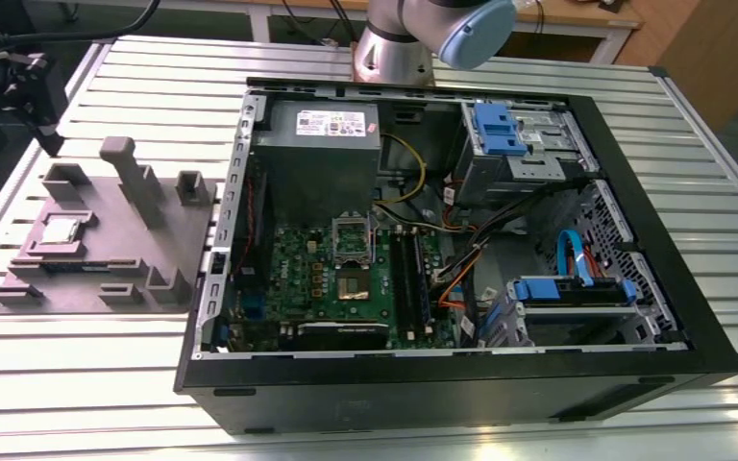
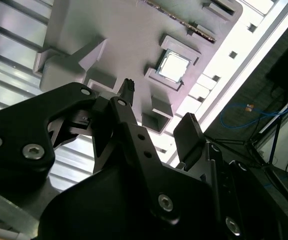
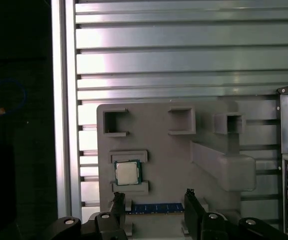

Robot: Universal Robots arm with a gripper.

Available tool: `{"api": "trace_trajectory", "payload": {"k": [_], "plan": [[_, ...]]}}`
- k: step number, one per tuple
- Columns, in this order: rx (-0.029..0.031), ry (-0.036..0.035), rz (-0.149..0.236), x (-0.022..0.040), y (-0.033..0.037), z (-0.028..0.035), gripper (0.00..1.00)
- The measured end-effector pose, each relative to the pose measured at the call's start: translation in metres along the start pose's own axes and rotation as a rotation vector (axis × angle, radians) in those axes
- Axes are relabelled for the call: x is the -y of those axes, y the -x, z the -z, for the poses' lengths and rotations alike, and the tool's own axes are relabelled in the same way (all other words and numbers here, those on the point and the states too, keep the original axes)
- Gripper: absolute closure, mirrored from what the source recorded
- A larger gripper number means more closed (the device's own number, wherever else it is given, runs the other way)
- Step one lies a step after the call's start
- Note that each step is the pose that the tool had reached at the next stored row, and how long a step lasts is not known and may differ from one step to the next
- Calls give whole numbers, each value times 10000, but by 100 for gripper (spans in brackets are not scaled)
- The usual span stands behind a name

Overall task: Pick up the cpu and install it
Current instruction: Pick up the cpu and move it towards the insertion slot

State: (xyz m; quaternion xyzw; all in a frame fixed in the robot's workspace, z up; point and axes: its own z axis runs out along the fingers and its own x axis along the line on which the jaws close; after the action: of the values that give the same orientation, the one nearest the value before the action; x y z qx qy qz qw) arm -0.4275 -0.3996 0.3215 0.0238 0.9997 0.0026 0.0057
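Gripping: nothing. The gripper [image 2: 158, 110] has its jaws spread apart with empty space between them.
Exterior view, cpu: the cpu [image 1: 61, 230] lies flat in a pocket of the grey fixture plate [image 1: 107, 252] on the slatted table [image 1: 87, 384]. It is outside the open computer case [image 1: 472, 379] and well apart from the green board [image 1: 305, 288].
Exterior view, socket: the metal-framed socket [image 1: 351, 235] on that board looks unfilled, though it is too small here to be sure.
Exterior view, surroundings: the arm [image 1: 402, 38] rises behind the case. The grey power supply box [image 1: 318, 144] sits close to the socket, and loose cables [image 1: 459, 259] run just beside the board.
Second wrist view: the cpu [image 2: 173, 66] sits ahead of the fingertips, silvery face up, touching neither jaw. The raised lips of its pocket hug two of its sides.
First wrist view: the cpu [image 3: 128, 172] is just beyond the jaws, nearer one finger than the other and not between them. A blue memory stick [image 3: 153, 207] lies in line with the gap between the jaws.
Progress: nothing is done yet by my reading. The chip rests in its pocket, so both the pick-up and the seating in the socket remain.
In the way: the pocket lips, the memory stick close by, and the fixture's long wedge block [image 3: 223, 167] off to one jaw's side.
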Motion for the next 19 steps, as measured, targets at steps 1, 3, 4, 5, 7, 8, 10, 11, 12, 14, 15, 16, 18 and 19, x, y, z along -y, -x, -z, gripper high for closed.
{"api": "trace_trajectory", "payload": {"k": [1, 3, 4, 5, 7, 8, 10, 11, 12, 14, 15, 16, 18, 19], "plan": [[0, 0, 1, 0, 0, -1, 41], [2, 4, 0, 0, 0, -10, 41], [2, 4, 0, 0, 0, -10, 41], [2, 4, 0, 0, 0, -11, 41], [2, 4, 0, 0, 0, -11, 41], [2, 4, 0, 0, 0, -11, 41], [3, 4, 0, 0, 0, -11, 41], [3, 4, 0, 0, 0, -11, 41], [5, 5, 0, 0, -1, -13, 41], [6, 7, 1, 1, -4, -22, 41], [4, 5, 0, 0, -5, -32, 41], [3, 4, 0, 1, -7, -46, 41], [1, 3, 14, 9, -22, -80, 41], [1, 4, 37, 13, -41, -96, 41]]}}
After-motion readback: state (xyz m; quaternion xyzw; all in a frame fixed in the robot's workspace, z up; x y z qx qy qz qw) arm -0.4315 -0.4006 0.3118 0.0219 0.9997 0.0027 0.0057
